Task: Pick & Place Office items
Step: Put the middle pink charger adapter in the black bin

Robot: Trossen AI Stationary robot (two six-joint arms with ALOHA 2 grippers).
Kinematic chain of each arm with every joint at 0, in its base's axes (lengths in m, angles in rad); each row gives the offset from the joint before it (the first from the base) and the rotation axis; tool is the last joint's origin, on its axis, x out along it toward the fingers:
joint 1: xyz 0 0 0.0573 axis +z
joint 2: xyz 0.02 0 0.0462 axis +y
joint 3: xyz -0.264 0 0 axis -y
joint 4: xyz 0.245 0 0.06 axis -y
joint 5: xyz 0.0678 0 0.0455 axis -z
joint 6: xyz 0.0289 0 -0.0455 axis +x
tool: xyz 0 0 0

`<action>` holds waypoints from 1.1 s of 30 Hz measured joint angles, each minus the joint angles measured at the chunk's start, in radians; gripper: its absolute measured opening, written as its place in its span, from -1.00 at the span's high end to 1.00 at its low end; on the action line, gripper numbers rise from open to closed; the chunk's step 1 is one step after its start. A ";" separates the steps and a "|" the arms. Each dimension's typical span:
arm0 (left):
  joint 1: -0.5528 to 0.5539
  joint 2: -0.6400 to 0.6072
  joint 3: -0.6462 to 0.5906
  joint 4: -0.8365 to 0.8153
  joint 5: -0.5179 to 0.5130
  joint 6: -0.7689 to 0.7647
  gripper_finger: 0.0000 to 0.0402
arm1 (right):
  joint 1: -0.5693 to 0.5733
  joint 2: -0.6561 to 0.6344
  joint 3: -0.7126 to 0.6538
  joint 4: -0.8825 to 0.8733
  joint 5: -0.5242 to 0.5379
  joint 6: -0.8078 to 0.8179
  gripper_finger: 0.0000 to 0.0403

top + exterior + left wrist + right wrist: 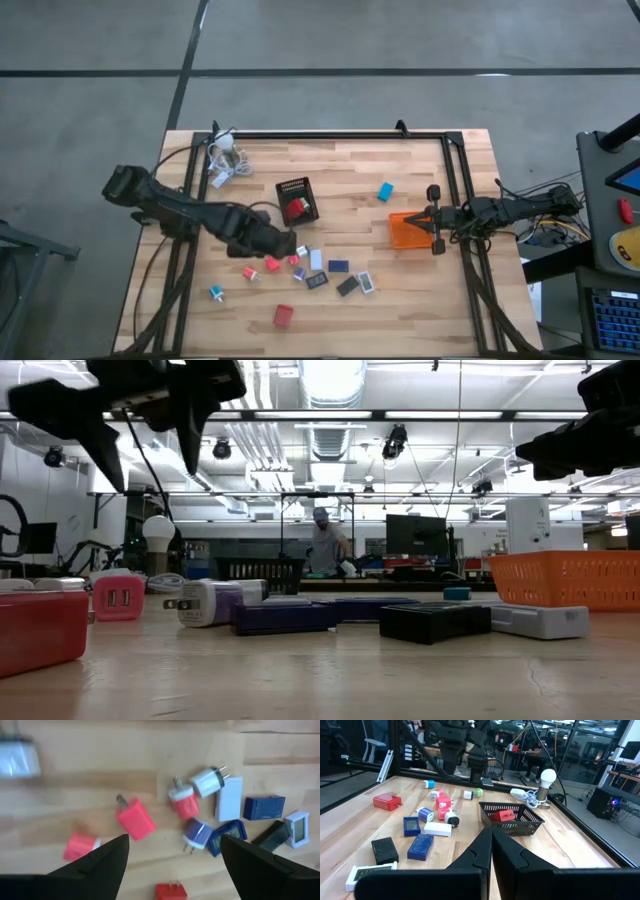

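Note:
Several small office items (320, 275) lie loose on the wooden table toward its near edge: red, pink, blue, black and white pieces. My left gripper (288, 243) hangs open above the left part of this cluster, pointing down, with nothing between its fingers. Below it, in the left wrist view, lie a pink-red plug (135, 818), a red-and-white plug (184, 804) and a blue-and-white plug (197, 832). My right gripper (434, 222) waits shut at the table's right side, next to the orange tray (405, 232).
A black mesh tray (297, 186) holding one red piece (297, 208) stands just beyond my left gripper. A teal piece (385, 190) lies alone at the far right. A white bulb with cords (225, 158) sits at the far left corner. A person (322, 545) stands beyond the table.

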 joint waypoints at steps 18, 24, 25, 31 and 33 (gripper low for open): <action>-0.025 0.047 -0.181 0.248 0.099 -0.321 -0.58 | 0.000 0.001 0.000 0.000 0.001 0.000 0.96; -0.025 0.047 -0.220 0.280 0.102 -0.349 -0.58 | 0.000 0.000 0.000 0.000 0.001 0.000 0.96; -0.025 0.047 -0.227 0.284 0.103 -0.351 -0.58 | 0.000 0.000 0.000 0.000 0.001 0.000 0.96; -0.016 0.047 -0.244 0.289 0.104 -0.362 -0.58 | 0.000 0.000 0.000 0.000 0.000 0.000 0.96; -0.008 0.047 -0.245 0.290 0.104 -0.361 -0.58 | 0.000 0.000 0.000 0.000 0.000 0.000 0.96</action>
